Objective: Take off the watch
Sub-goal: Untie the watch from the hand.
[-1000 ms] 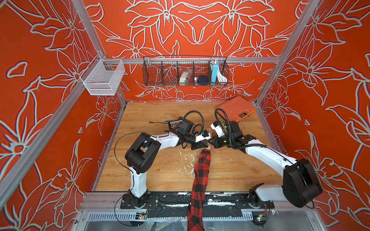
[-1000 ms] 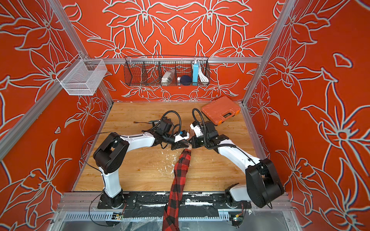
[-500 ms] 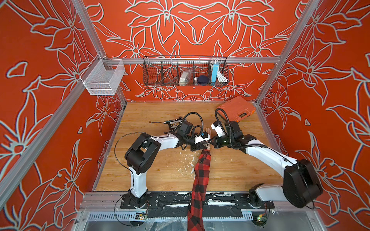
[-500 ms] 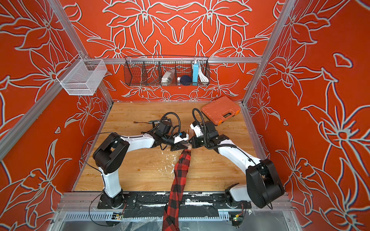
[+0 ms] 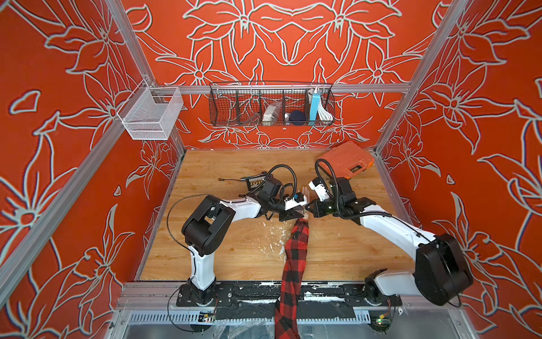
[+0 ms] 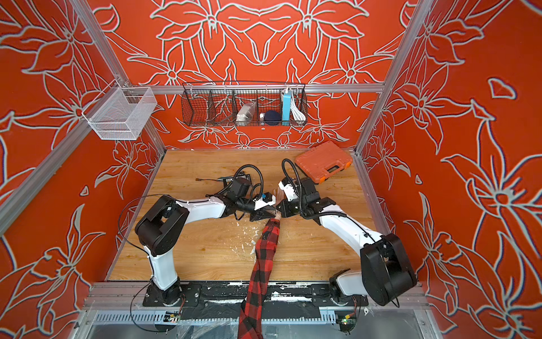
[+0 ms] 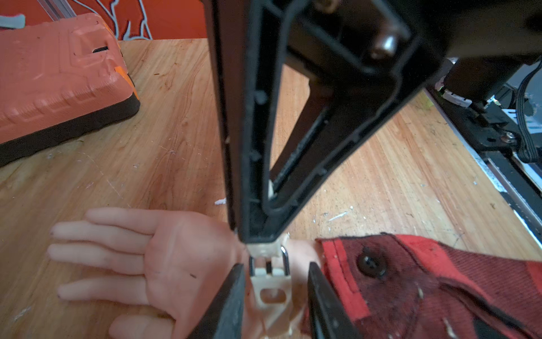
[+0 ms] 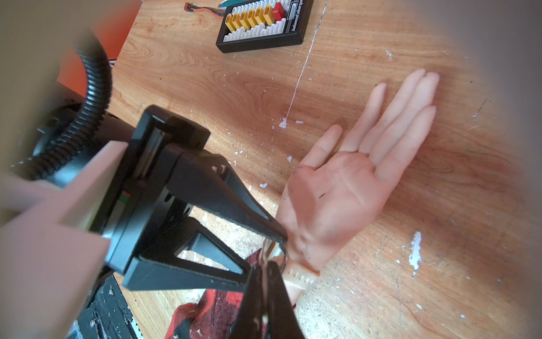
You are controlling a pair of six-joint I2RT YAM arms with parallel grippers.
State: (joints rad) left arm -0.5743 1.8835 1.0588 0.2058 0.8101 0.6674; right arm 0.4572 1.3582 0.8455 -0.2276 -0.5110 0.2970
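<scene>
Far to the left a white mesh basket (image 5: 149, 117) hangs on the wall, well apart from the work, and a black connector board (image 8: 261, 26) lies on the wooden table (image 5: 234, 249) beyond the left arm; neither is in the way. The left gripper (image 7: 275, 265) is at the wrist of a dummy hand (image 7: 176, 258) lying palm up. Its jaws stand spread on either side of the strap, near it but gripping nothing. Between them is the watch (image 7: 271, 293): its cream strap is still looped round the wrist, buckle side up, the face out of sight. The right gripper (image 8: 265, 267) meets it from the other side, jaws pressed together on the loose tail of the strap and holding it up at the buckle. The task looks partway along: the tail is in hand, but both tools crowd the buckle so closely that I cannot tell whether the pin has left its hole. The strap has yet to be opened and drawn off. The cuff of the plaid sleeve (image 7: 425, 287) sits just beside the strap and could snag it, and the two grippers, nearly touching, leave each other little room. Farther right an orange tool case (image 5: 346, 160) rests near the back corner, clear of everything.
</scene>
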